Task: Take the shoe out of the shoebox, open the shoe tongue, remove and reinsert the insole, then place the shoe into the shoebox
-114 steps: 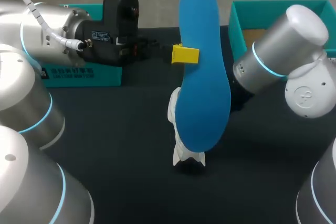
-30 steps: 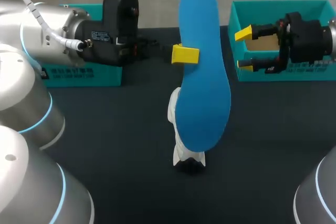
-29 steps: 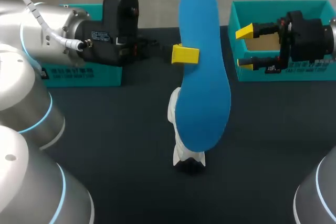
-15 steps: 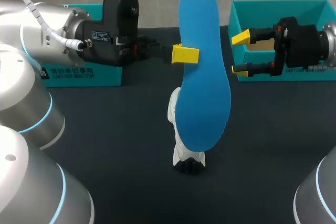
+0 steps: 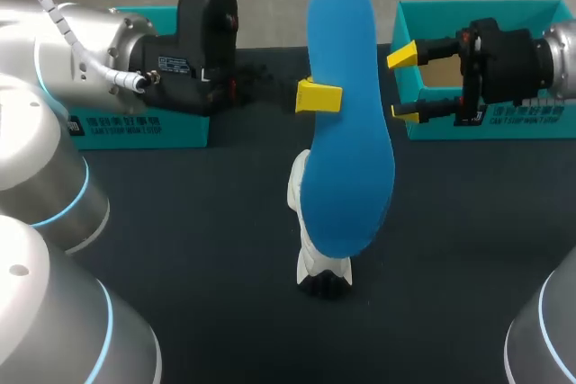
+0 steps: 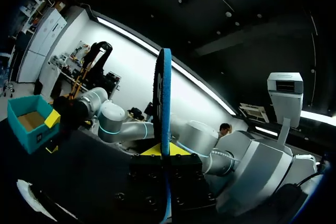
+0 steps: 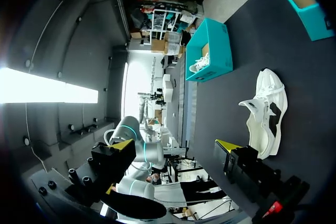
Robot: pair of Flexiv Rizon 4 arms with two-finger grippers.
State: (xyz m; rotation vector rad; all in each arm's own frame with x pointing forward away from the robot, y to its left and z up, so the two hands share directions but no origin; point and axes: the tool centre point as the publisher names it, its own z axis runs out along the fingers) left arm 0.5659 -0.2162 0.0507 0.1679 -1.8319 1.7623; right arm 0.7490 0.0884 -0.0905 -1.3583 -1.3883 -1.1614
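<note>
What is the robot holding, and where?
Left gripper pinches the blue insole by its side edge, near the middle; right gripper is open, holding nothing.

Insole (image 5: 346, 123) stood on end over mid-table (image 5: 207, 213), pinched at its left edge between the fingers of the left gripper (image 5: 319, 95). In the left wrist view it rose edge-on (image 6: 164, 103) from that gripper (image 6: 165, 149).

Shoe (image 5: 315, 254) lay on the table under the insole's lower end, partly hidden behind it.

One box (image 5: 135, 123) sat far left, under the left arm. Shoebox (image 5: 477, 123) sat far right.

Right gripper (image 5: 402, 84) hung at the shoebox's left wall, fingers apart, just right of the insole and clear of it. Shoe (image 7: 265, 111) lay ahead of that gripper (image 7: 176, 148).
</note>
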